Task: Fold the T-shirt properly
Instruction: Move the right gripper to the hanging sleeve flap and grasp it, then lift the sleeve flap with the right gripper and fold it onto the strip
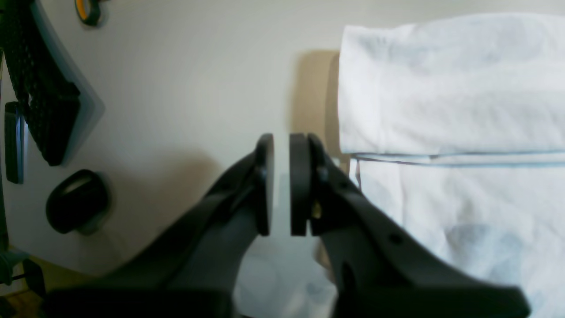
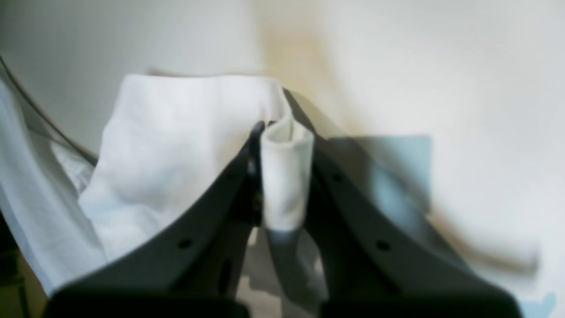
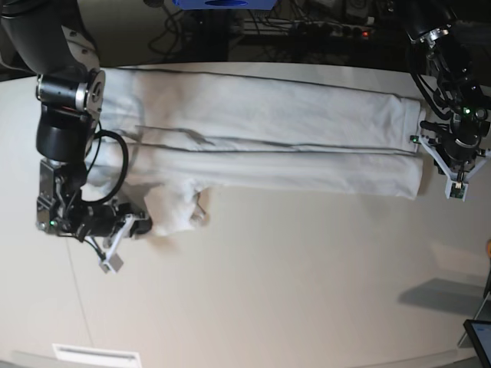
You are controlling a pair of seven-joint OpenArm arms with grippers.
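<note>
The white T-shirt (image 3: pixel 291 123) lies folded into a long band across the far side of the table. My right gripper (image 3: pixel 146 222), at the base view's left, is shut on a bunched fold of it (image 3: pixel 175 211). In the right wrist view the gripper (image 2: pixel 284 128) pinches a rolled strip of cloth, with more of the T-shirt (image 2: pixel 176 145) draped to the left. My left gripper (image 3: pixel 449 165) hovers just off the shirt's right end. In the left wrist view it (image 1: pixel 281 141) has a narrow gap and holds nothing, with the T-shirt's folded end (image 1: pixel 441 88) beside it.
The off-white tabletop (image 3: pixel 307 291) stretches toward the front. A black keyboard-like object (image 1: pixel 39 84), a black rounded object (image 1: pixel 77 201) and a yellow and black ring (image 1: pixel 88 11) lie beyond the left gripper. Cables run along the back edge (image 3: pixel 307 31). A dark tablet (image 3: pixel 479 337) sits at the front right.
</note>
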